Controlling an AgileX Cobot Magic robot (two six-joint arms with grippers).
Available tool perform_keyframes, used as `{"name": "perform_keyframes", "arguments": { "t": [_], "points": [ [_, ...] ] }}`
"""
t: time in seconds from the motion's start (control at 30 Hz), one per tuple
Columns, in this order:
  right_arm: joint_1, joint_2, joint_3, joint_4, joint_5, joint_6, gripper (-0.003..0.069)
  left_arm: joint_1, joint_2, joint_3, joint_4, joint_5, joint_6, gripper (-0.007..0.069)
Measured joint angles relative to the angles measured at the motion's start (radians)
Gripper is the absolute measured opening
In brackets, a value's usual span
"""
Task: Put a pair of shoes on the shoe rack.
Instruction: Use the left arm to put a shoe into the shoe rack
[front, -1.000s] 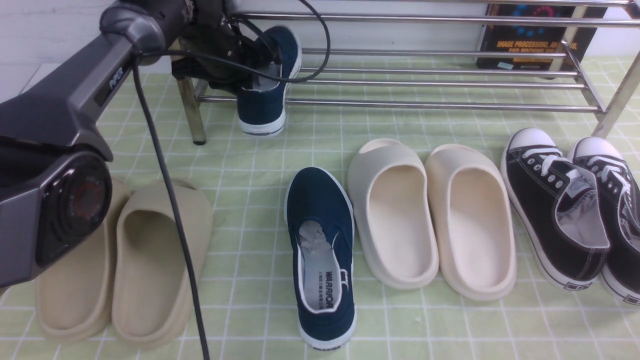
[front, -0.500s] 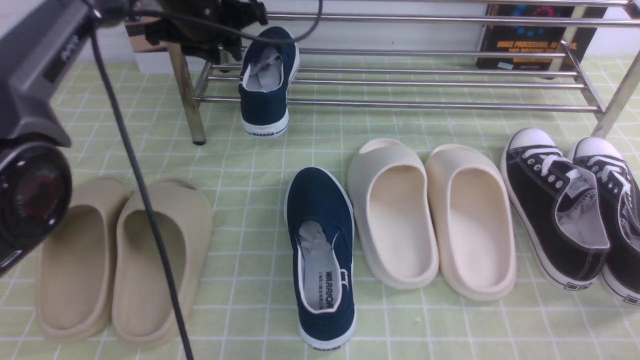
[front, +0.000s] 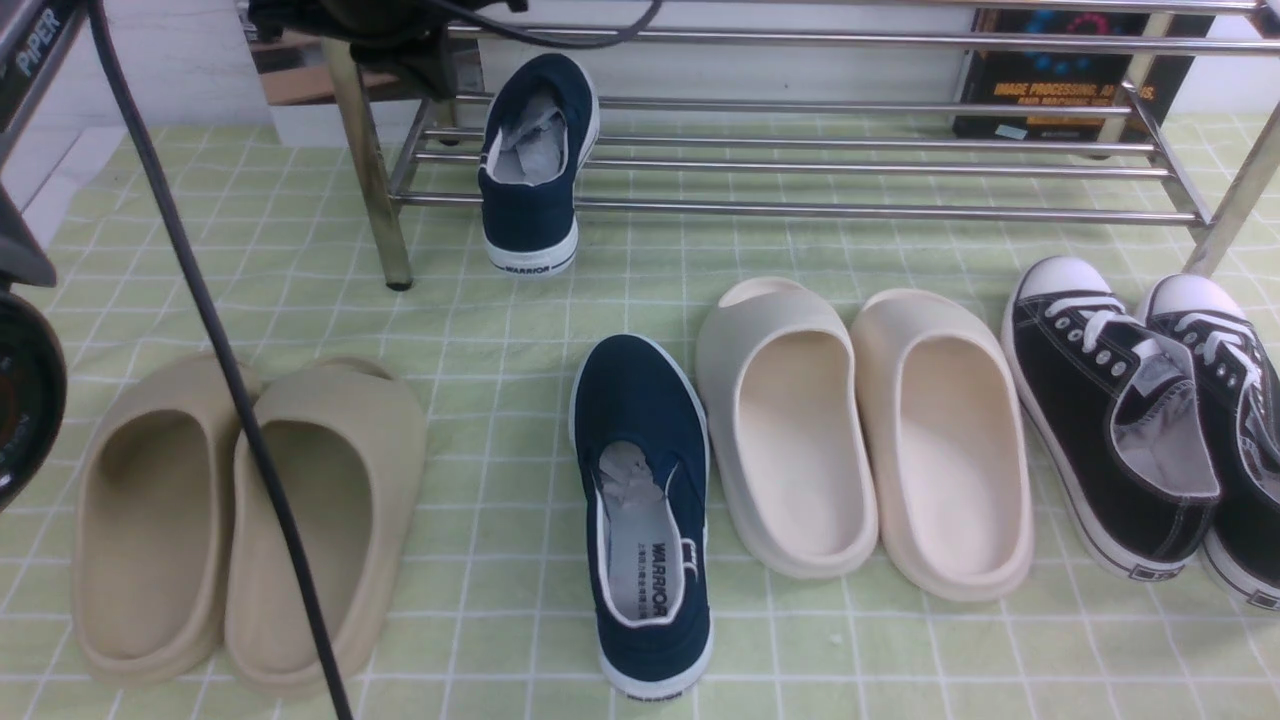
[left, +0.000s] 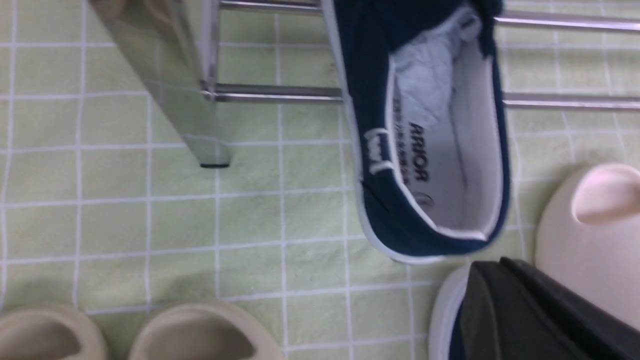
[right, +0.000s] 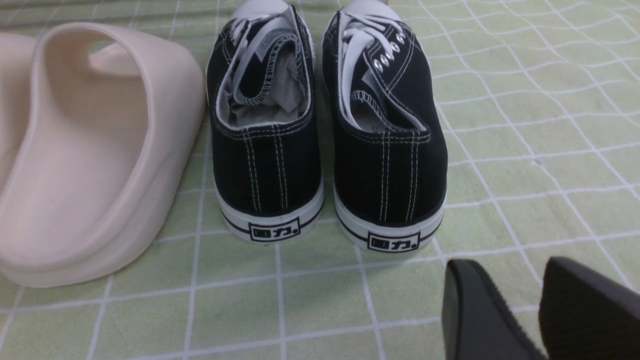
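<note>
Lifted off the first navy shoe (front: 535, 200), the left gripper (left: 505, 300) now hangs closed and empty. Reopen it wide before descending onto the second navy shoe (front: 640, 420) in front of the rack.

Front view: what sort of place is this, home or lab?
Probably a staged lab mock-up of an entryway: chrome shoe rack, shoes lined up on a green checked cloth, an image-processing textbook behind the rack.

Four sneakers (front: 645, 500), four slides (front: 790, 430), one rack (front: 850, 210)
</note>
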Motion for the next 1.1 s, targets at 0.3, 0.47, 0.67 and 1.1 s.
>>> {"name": "perform_keyframes", "arguments": {
  "t": [0.3, 0.47, 0.67, 1.1],
  "points": [
    [0.0, 0.0, 0.0, 0.0, 0.0, 0.0, 0.0239, -0.089, -0.049, 0.288, 0.031, -0.052, 0.005, -0.0013],
    [0.0, 0.0, 0.0, 0.0, 0.0, 0.0, 0.0239, -0.089, 0.019, 0.369, 0.053, -0.194, 0.001, -0.0013],
    [0.0, 0.0, 0.0, 0.0, 0.0, 0.0, 0.0239, -0.089, 0.069, 0.374, 0.078, -0.34, -0.036, -0.0013],
    [0.0, 0.0, 0.0, 0.0, 0.0, 0.0, 0.0239, -0.072, 0.076, 0.374, 0.185, -0.447, -0.21, -0.0013]
  ]
}}
